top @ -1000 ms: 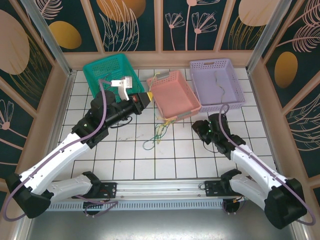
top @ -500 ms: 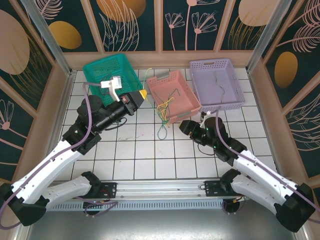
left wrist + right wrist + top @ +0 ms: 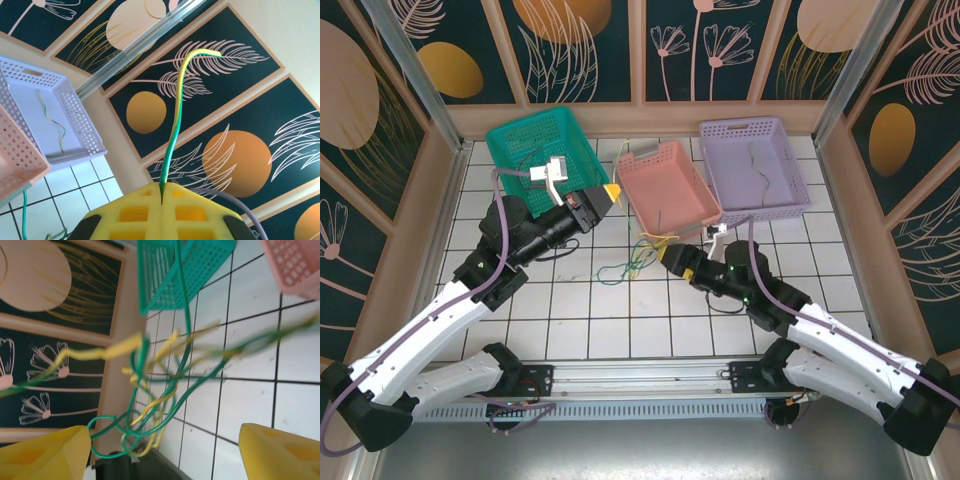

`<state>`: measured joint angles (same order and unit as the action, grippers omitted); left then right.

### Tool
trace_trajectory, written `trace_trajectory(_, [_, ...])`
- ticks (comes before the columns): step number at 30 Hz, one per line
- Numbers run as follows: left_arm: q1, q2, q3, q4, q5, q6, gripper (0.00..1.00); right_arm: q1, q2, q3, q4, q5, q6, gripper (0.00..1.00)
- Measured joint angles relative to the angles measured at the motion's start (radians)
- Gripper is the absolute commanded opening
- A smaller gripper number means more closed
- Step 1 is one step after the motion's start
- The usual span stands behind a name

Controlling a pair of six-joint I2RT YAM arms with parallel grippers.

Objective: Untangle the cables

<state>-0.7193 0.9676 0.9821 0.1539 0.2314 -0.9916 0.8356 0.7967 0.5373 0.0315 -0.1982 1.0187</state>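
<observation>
A: Three baskets to count from above, along the far side of the desk [image 3: 570,300]: green basket [image 3: 535,140], pink basket [image 3: 665,185], lilac basket [image 3: 755,165]. Anything inside?

B: Can make out one thin wire [image 3: 757,178] in the lilac basket and a short strand [image 3: 658,214] in the pink basket. Cannot tell for the green basket.

A: And the cables [image 3: 635,258]?

B: Hanging over the tiles just off the pink basket's near corner, with the right fingers [image 3: 670,257] just beside and the left fingers [image 3: 613,190] near that basket's left rim.

A: Over to the left wrist, then.

B: Left fingers [image 3: 145,212] pressed shut on a green-yellow strand [image 3: 175,125], standing up out of the seam. Lilac basket [image 3: 85,130] off to the left, with its single thin wire [image 3: 50,120] lying inside.

A: Right wrist?

B: Right fingers [image 3: 45,455] spread wide, gripping nothing, with green and yellow loops [image 3: 150,410] blurred between them and seemingly touching neither.

A: Worries?

B: Plenty. Could catch several strands at once on closing, and so cinch the knot tighter. Could lose the strand from the left pinch under a hard pull, or drag the whole bunch against the pink basket and shove it. Better to single out one loop first.
</observation>
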Motion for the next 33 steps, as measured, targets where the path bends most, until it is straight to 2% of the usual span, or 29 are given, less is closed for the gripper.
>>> trace_trajectory(7, [0.000,0.007,0.000,0.045,0.000,-0.073,0.00,0.105,0.020,-0.009,0.114,0.123,0.002,0.80])
trace_trajectory(13, [0.000,0.015,0.000,0.053,0.005,-0.107,0.00,0.114,0.129,-0.014,0.253,0.200,0.000,0.81])
trace_trajectory(17, [0.000,0.015,0.000,0.053,0.008,-0.122,0.00,0.114,0.237,0.000,0.278,0.220,0.000,0.81])
trace_trajectory(21, [0.000,0.015,0.001,0.055,0.008,-0.133,0.00,0.116,0.271,0.000,0.286,0.233,0.001,0.80])
trace_trajectory(25, [0.000,0.015,0.007,0.057,0.008,-0.143,0.00,0.116,0.286,0.000,0.350,0.243,0.008,0.65])
trace_trajectory(27, [0.000,0.014,0.007,0.058,0.008,-0.145,0.00,0.117,0.306,0.001,0.380,0.248,0.013,0.43])
trace_trajectory(29, [0.000,0.012,0.007,0.054,0.007,-0.146,0.00,0.121,0.333,0.006,0.392,0.254,0.013,0.12])
trace_trajectory(30, [0.000,0.011,0.010,0.046,0.005,-0.146,0.00,0.122,0.342,0.006,0.391,0.259,0.017,0.03])
trace_trajectory(33, [0.000,0.010,0.057,-0.038,-0.029,-0.124,0.00,0.127,0.343,0.010,0.341,0.290,0.037,0.00])
